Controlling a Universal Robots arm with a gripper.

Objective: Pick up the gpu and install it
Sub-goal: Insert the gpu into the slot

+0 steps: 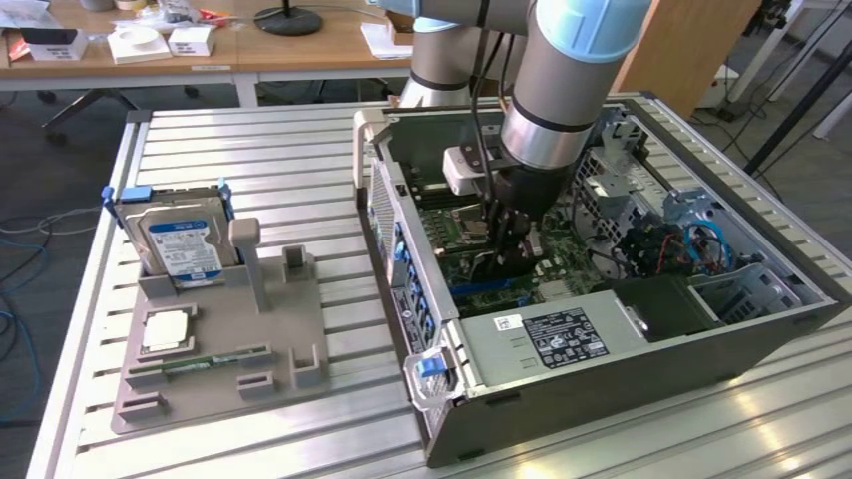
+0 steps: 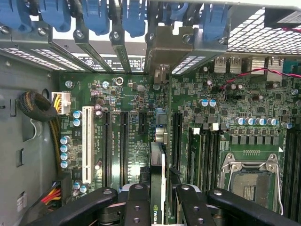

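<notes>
the gripper (image 2: 159, 206) pinches the gpu (image 2: 157, 160) edge-on across its faces; a thin, stiff, light card, probably fragile.

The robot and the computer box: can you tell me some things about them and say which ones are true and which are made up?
1. The gripper is holding the gpu. True.
2. The hard drive is inside the computer case. False: it stands in the grey holder on the exterior view's left, outside the case.
3. The computer case is open, so its green motherboard can be seen. True.
4. The gpu is lying in the grey holder. False: it is inside the case, at the motherboard, held edge-on between the gripper's fingers.
</notes>
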